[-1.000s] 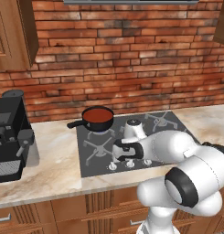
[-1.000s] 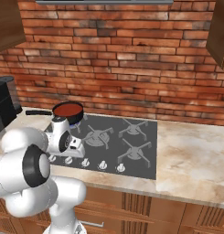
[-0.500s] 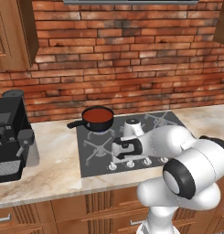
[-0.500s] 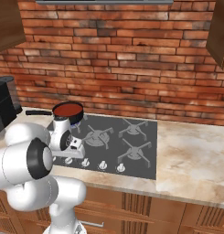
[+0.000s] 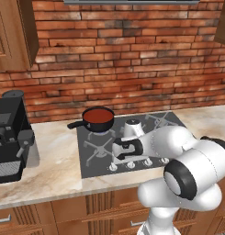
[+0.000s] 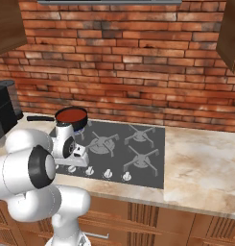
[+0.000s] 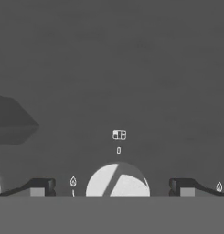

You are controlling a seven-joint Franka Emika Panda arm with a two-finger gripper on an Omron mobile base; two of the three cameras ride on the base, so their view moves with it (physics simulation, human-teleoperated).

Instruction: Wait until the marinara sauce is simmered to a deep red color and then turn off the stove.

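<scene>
Left base view: a small black long-handled saucepan [image 5: 96, 120] stands on the rear left burner of the stove [image 5: 101, 153], its handle reaching toward the worktop's left end, and holds the marinara sauce [image 5: 98, 115], a smooth, flat red disc that fills the pan from wall to wall. The stove is a flat dark-grey rectangle set into a mottled beige stone worktop [image 5: 49, 165], with grey star-shaped grates and a row of small white knobs [image 5: 131, 165] along its front edge. A black coffee machine [image 5: 10, 133] sits toward the worktop's left end, well apart from the stove, with bare stone between them. A red brick wall [image 5: 132, 55] closes the back, and wooden cabinets hang at the upper corners.

In the hand view the end effector [image 7: 112, 186] hangs low over the cooktop's front strip, its dark fingertips [image 7: 39, 186] spread wide with a round white knob [image 7: 117, 180] between them, clear of both; small flame marks are printed beside it. From the right base view the sauce [image 6: 71, 115] shows at the stove's far left corner, and the worktop's right end [image 6: 205, 163] lies open beyond the stove's right edge.
</scene>
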